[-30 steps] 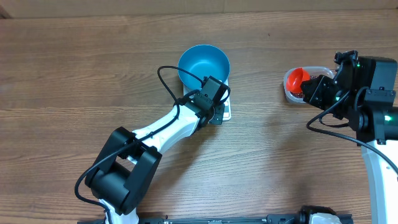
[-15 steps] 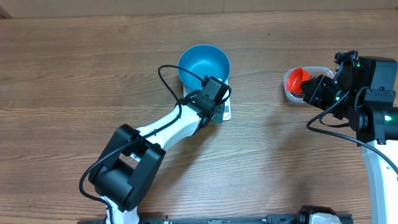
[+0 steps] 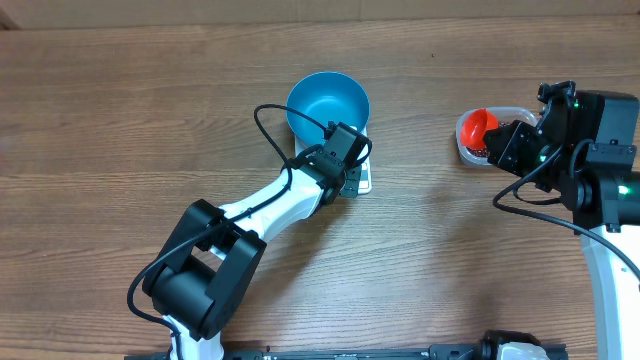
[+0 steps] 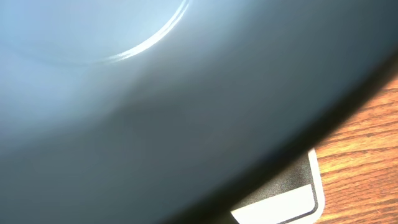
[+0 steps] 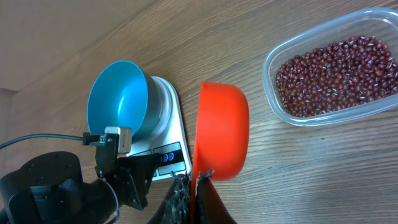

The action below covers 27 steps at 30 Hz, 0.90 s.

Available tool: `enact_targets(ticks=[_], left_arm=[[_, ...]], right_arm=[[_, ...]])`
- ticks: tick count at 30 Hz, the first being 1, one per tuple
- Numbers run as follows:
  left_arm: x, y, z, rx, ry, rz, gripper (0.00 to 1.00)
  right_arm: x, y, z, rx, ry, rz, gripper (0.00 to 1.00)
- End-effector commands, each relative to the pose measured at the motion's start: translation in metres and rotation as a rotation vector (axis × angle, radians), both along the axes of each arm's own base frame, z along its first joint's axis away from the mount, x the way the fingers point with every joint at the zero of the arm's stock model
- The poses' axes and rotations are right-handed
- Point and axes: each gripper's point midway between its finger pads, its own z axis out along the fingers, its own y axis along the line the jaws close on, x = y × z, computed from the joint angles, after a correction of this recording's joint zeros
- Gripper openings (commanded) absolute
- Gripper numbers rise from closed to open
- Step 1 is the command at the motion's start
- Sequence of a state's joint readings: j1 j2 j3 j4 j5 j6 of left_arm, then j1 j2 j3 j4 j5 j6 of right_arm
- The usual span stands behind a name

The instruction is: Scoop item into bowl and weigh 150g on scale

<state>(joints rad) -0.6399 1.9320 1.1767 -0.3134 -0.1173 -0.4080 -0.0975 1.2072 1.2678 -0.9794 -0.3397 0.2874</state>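
The blue bowl (image 3: 328, 103) stands on the white scale (image 3: 364, 180), and it looks bare inside in the right wrist view, bowl (image 5: 118, 99), scale (image 5: 168, 134). My left gripper (image 3: 352, 180) is shut, its tips at the scale's button edge just beside the bowl. The left wrist view is filled by the bowl's wall (image 4: 155, 93), with a corner of the scale (image 4: 283, 204) showing; its fingers are out of that view. My right gripper (image 5: 194, 179) is shut on an orange scoop (image 5: 221, 130), held over the clear tub (image 3: 500, 112). The item, dark red-brown beans (image 5: 336, 65), lies in that tub.
The left arm (image 3: 260, 215) stretches diagonally from the front of the table to the scale. The right arm's body (image 3: 600, 150) stands at the right edge beside the tub. Bare wooden table (image 3: 450, 250) lies between the scale and the tub.
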Motion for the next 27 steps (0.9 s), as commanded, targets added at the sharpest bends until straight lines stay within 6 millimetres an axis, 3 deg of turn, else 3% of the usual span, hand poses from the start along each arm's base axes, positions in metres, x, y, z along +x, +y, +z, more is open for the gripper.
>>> enact_targets(ticks=[1, 17, 27], left_arm=[[-0.004, 0.004, -0.015, 0.042, 0.022, -0.013, 0.05], [-0.012, 0.001, -0.027, 0.027, 0.071, -0.034, 0.04], [-0.015, 0.004, -0.015, 0.049, 0.108, -0.020, 0.04]], right_arm=[[0.003, -0.002, 0.008, -0.012, -0.026, 0.000, 0.04], [0.003, -0.002, 0.008, -0.013, -0.027, 0.000, 0.04], [0.003, -0.002, 0.008, -0.013, -0.027, 0.000, 0.04]])
